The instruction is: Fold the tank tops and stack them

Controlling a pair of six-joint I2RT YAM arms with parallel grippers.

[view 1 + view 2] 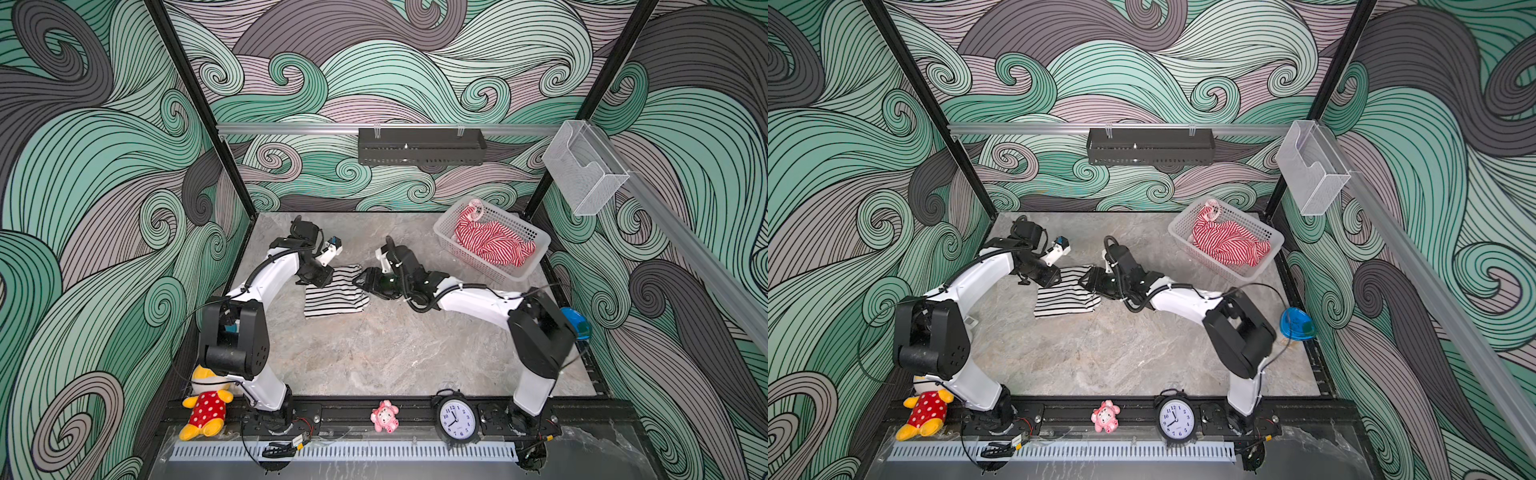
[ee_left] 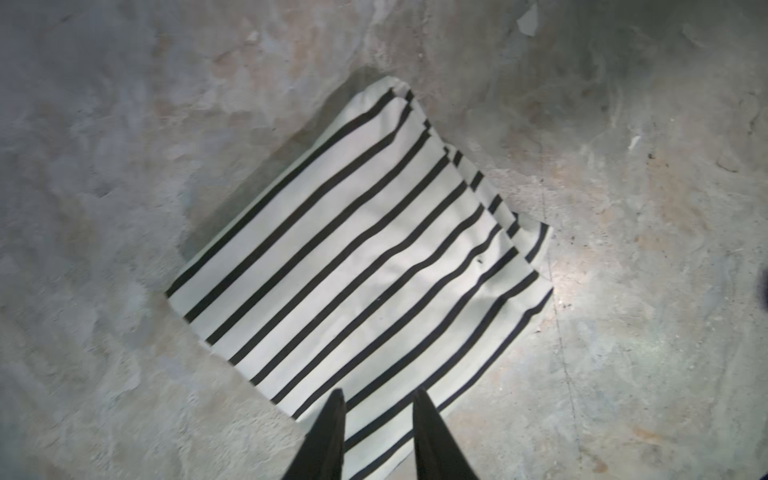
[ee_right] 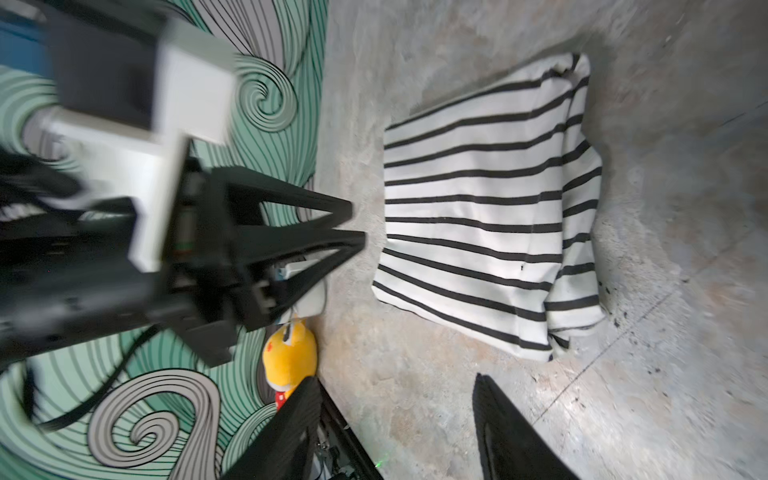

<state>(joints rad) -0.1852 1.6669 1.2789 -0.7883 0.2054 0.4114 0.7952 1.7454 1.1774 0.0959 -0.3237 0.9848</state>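
Your black-striped white top (image 1: 332,295) lay folded into a compact rectangle on the tabletop (image 1: 395,353), at about 9 o'clock from its centre. There was bare surface all round it, which I take to be why it was put there: it looked meant as the base of the stack. Your left end effector (image 2: 378,399) hovered at the top's 10 o'clock corner with a narrow gap between the fingers and gripped nothing. Your right end effector (image 3: 397,378) stood at its 2 o'clock edge, wide and empty, just clear of the cloth. With neither holding anything, the fold seemed finished. The red top (image 1: 492,245) lay crumpled in the basket (image 1: 478,262) at 1 o'clock, well apart and not yet folded, so it was probably your next job.
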